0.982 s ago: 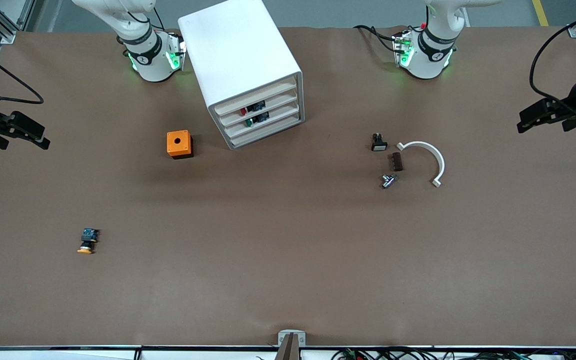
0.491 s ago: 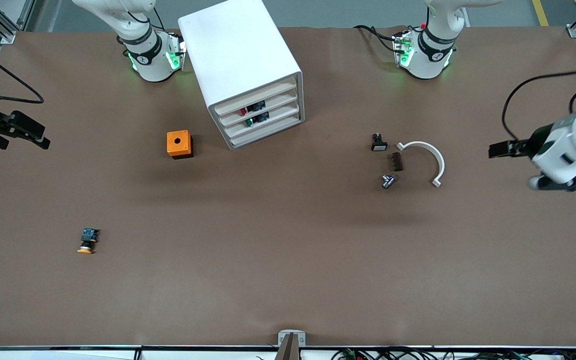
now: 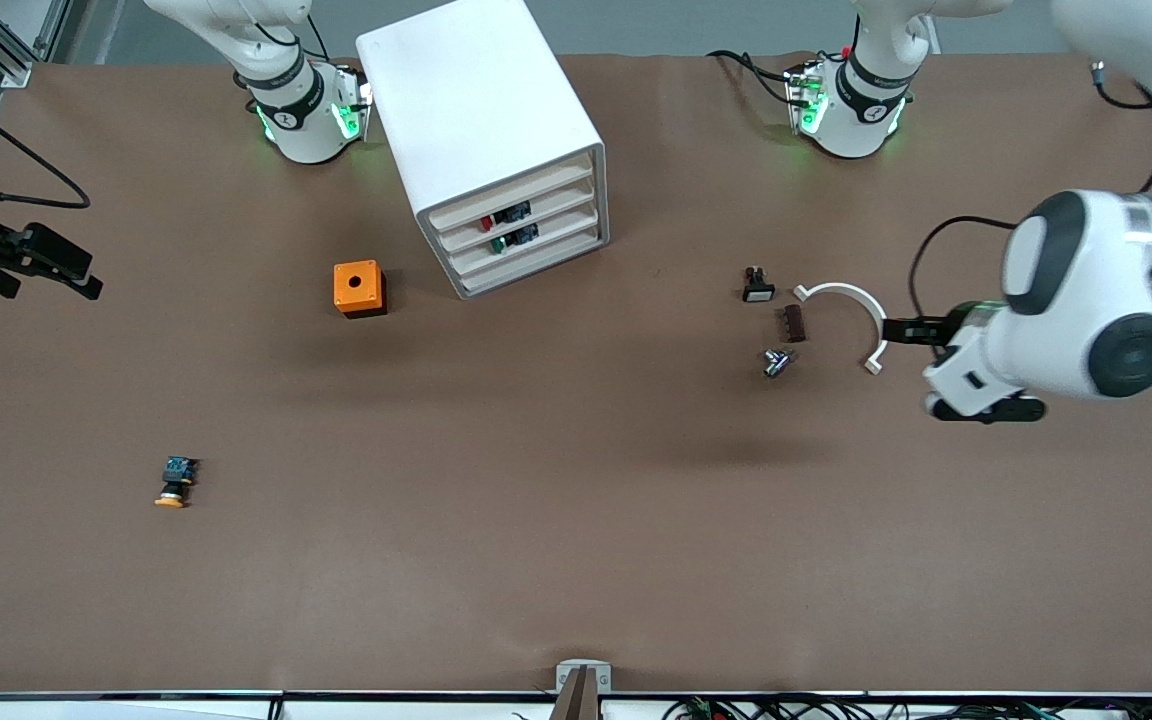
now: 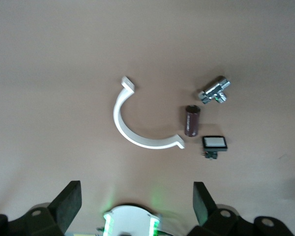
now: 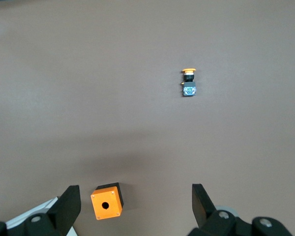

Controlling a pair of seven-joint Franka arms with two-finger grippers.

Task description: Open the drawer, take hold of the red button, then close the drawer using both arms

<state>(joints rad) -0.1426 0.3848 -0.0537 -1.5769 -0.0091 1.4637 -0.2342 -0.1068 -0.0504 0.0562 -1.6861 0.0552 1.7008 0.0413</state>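
Observation:
The white cabinet (image 3: 481,120) stands between the arms' bases, all its drawers pushed in. The drawer (image 3: 516,216) second from the top holds the button (image 3: 486,223) with its red cap, seen over the low front. A green-capped button (image 3: 499,243) lies in the drawer below it. My left gripper (image 3: 898,329) (image 4: 135,204) hangs open and empty over the table beside a white curved clip (image 3: 861,310) (image 4: 137,128). My right gripper (image 3: 76,275) (image 5: 136,202) waits open and empty over the right arm's end of the table.
An orange box (image 3: 359,288) (image 5: 106,200) sits beside the cabinet. A yellow-capped button (image 3: 174,482) (image 5: 189,81) lies nearer the front camera. Next to the clip lie a small black switch (image 3: 757,286) (image 4: 214,144), a brown cylinder (image 3: 794,323) (image 4: 192,120) and a metal fitting (image 3: 777,362) (image 4: 214,91).
My left arm has swung in from the table's end, bringing its gripper to the white clip. The right arm has not moved.

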